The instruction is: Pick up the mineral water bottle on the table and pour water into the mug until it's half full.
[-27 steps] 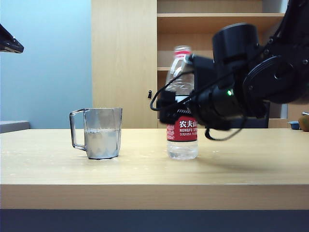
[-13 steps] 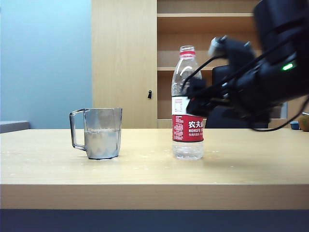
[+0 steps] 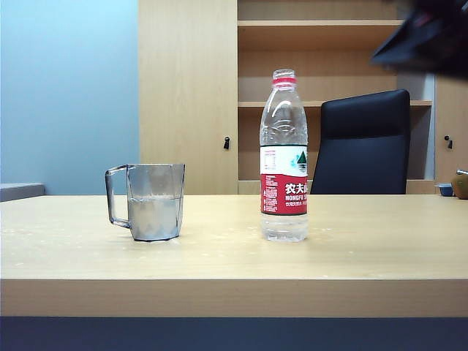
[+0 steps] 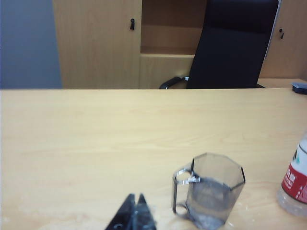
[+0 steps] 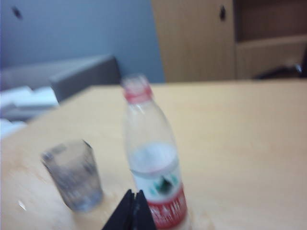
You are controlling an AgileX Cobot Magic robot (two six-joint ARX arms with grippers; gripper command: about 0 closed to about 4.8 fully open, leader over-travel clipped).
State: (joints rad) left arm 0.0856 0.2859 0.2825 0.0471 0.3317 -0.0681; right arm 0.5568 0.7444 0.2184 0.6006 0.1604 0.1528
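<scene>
The mineral water bottle (image 3: 284, 157) stands upright and capless on the table (image 3: 234, 263), right of centre, with a little water at its bottom. The grey faceted mug (image 3: 150, 201) stands to its left, handle pointing left, with water (image 3: 153, 216) up to about half its height. My right gripper (image 5: 134, 192) is shut and empty, raised clear to the right of the bottle (image 5: 151, 158). In the exterior view only a dark blur of the right arm (image 3: 428, 36) shows at the top right. My left gripper (image 4: 135, 195) is shut and empty, raised clear of the mug (image 4: 213, 191).
A black office chair (image 3: 362, 142) stands behind the table, in front of wooden cabinets and shelves (image 3: 314, 25). Small objects (image 3: 459, 186) lie at the table's far right edge. The thick front edge of the table (image 3: 234, 296) runs across the exterior view.
My right gripper has let go of the bottle, pulled away up and to the right, and shut. The bottle stays upright. The left arm has left the top left corner.
</scene>
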